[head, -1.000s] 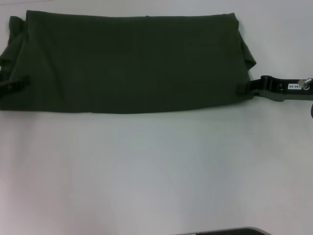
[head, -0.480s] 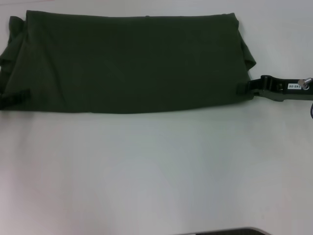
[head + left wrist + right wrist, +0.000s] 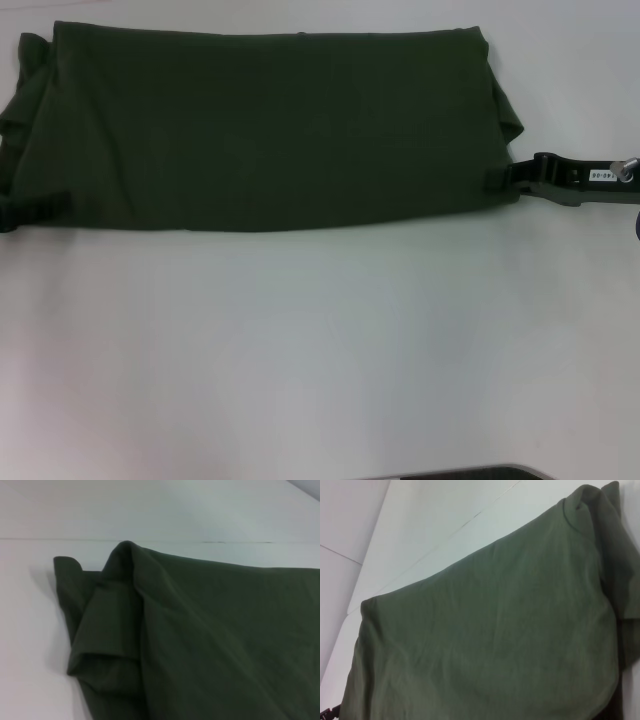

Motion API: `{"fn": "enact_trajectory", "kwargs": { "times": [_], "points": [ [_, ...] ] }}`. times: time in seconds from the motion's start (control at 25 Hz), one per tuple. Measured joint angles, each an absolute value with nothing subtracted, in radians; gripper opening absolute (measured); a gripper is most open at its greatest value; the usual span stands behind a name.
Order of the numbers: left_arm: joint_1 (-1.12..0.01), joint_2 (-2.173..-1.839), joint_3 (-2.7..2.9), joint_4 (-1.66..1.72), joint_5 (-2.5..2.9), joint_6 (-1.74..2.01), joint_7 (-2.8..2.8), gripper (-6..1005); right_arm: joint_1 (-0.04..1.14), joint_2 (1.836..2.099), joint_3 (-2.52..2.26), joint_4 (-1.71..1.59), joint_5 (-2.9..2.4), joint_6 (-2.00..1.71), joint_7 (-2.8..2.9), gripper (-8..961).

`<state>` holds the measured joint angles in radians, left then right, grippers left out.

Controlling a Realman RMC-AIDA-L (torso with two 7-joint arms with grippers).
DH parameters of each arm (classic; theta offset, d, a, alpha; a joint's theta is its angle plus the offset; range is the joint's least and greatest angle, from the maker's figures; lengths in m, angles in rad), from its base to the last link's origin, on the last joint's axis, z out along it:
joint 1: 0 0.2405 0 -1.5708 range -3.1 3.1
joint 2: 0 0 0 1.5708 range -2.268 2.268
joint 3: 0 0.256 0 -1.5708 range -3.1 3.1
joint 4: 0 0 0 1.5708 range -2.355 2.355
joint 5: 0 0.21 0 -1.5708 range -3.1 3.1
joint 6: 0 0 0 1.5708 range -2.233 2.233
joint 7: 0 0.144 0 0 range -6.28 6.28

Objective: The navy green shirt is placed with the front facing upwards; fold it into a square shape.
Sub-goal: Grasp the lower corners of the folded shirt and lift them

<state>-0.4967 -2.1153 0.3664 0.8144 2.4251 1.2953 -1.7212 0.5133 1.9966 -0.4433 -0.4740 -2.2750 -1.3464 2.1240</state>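
My folded navy green shirt (image 3: 270, 125) lies along the table's (image 3: 320, 350) far edge. My right pincer (image 3: 497, 181) and left pincer (image 3: 35, 211) touch its ends; whether either grips, I cannot tell.

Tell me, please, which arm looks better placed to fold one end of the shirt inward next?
Probably the right. The right gripper sits at the right end of the green shirt, well in view. The left gripper shows only at the picture's edge by the left end.

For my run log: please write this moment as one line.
shirt: folded in a wide band on table | left gripper: at left end | right gripper: at right end
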Motion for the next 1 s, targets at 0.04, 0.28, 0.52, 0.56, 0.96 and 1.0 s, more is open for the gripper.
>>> {"fn": "enact_trajectory", "kwargs": {
  "times": [0.04, 0.28, 0.52, 0.56, 0.96, 1.0],
  "points": [
    [-0.497, -2.115, 0.370, 0.814, 2.426, 1.297, -1.722, 964, 0.513, 1.996, -0.443, -0.474, -2.275, -1.346, 2.124, 16],
    [-0.504, -2.115, 0.383, 0.814, 2.428, 1.315, -1.722, 963, 0.514, 1.996, -0.442, -0.474, -2.275, -1.345, 2.125, 16],
    [-0.510, -2.114, 0.388, 0.816, 2.428, 1.330, -1.723, 951, 0.514, 1.996, -0.441, -0.474, -2.275, -1.344, 2.124, 16],
    [-0.510, -2.114, 0.388, 0.817, 2.428, 1.330, -1.723, 940, 0.514, 1.996, -0.440, -0.474, -2.275, -1.344, 2.124, 16],
    [-0.511, -2.114, 0.389, 0.819, 2.433, 1.253, -1.786, 763, 0.514, 1.996, -0.440, -0.475, -2.268, -1.342, 2.120, 16],
    [-0.512, -2.114, 0.390, 0.820, 2.435, 1.253, -1.788, 744, 0.514, 1.996, -0.440, -0.475, -2.265, -1.342, 2.119, 15]
  ]
}}
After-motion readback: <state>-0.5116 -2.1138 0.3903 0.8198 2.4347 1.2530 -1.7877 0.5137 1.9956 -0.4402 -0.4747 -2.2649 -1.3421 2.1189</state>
